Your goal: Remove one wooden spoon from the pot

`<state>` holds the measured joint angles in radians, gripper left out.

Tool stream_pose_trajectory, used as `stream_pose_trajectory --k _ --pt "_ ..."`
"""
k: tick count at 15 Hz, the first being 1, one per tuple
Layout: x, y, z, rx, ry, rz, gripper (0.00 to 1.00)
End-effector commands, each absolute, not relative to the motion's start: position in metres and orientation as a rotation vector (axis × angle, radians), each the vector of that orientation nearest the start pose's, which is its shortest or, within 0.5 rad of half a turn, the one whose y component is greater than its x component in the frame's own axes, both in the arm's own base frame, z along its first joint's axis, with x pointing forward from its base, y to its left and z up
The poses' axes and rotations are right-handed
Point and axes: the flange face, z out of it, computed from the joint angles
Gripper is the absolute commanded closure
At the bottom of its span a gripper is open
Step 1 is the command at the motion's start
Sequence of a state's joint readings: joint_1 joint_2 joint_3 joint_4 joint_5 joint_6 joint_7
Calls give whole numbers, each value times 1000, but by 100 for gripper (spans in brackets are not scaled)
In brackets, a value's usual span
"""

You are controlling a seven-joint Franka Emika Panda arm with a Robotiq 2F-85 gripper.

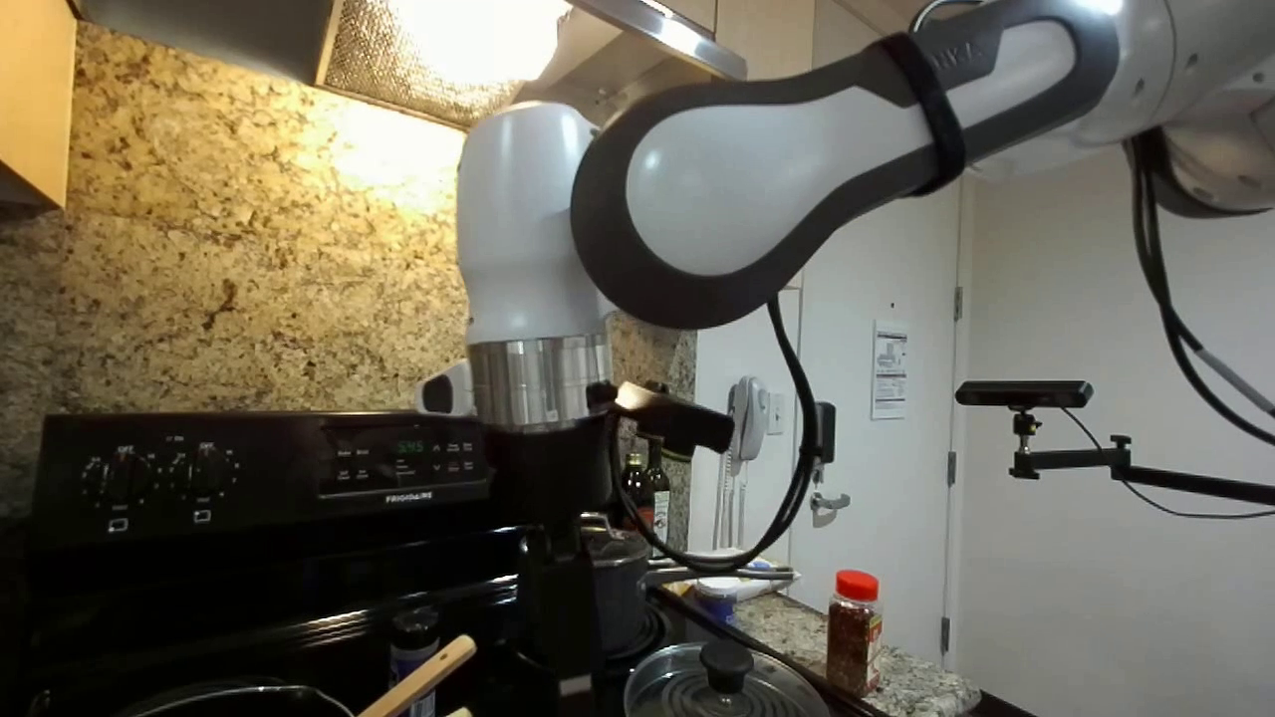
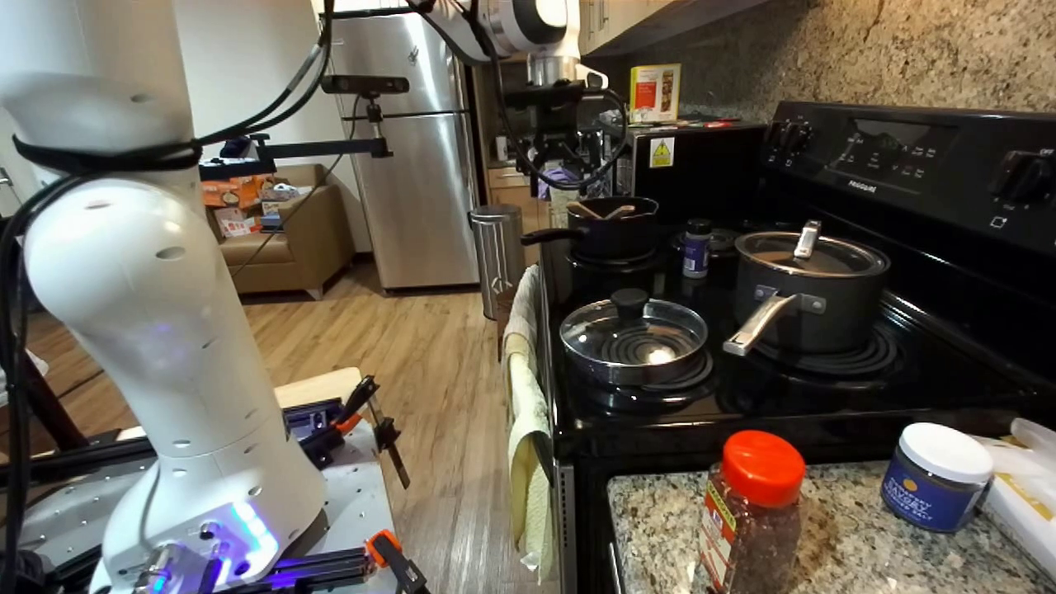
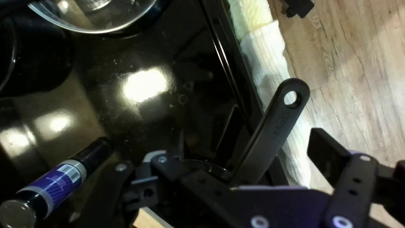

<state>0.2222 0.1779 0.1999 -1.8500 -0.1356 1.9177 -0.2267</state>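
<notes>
Spread wide, the gripper (image 3: 235, 167) is closest in the wrist view, its fingers at seven and four o'clock, with nothing pinched that I can see. Past them, in the gap, shows the black handle (image 3: 277, 129) of the pot (image 2: 619, 235). Inside that pot, in an exterior view, the spoon (image 2: 585, 211) slants toward ten o'clock and another wooden stick (image 2: 619, 212) toward two. That is my guess: it looks like the slimmer one, and the heads are hidden.

The spoon should be light, stiff and hard to break. Dry wood should hold well in a pinch, but wet wood could slip, and such a thin thing may twist. The best place to grab is the bare part above the pot, a bit down from the tip. Pinch across it, then lift the way it leans, so the head does not catch. Watch the black handle: grabbing that by mistake could tip the pot.
</notes>
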Motion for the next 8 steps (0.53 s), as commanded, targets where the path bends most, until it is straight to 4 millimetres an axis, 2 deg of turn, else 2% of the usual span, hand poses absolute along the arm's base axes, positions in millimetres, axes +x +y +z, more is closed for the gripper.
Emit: stream_pose_trajectory --k 1,8 --pt "566 249 415 -3035 -1203 208 0" --pt "617 249 392 -3022 -1225 228 0"
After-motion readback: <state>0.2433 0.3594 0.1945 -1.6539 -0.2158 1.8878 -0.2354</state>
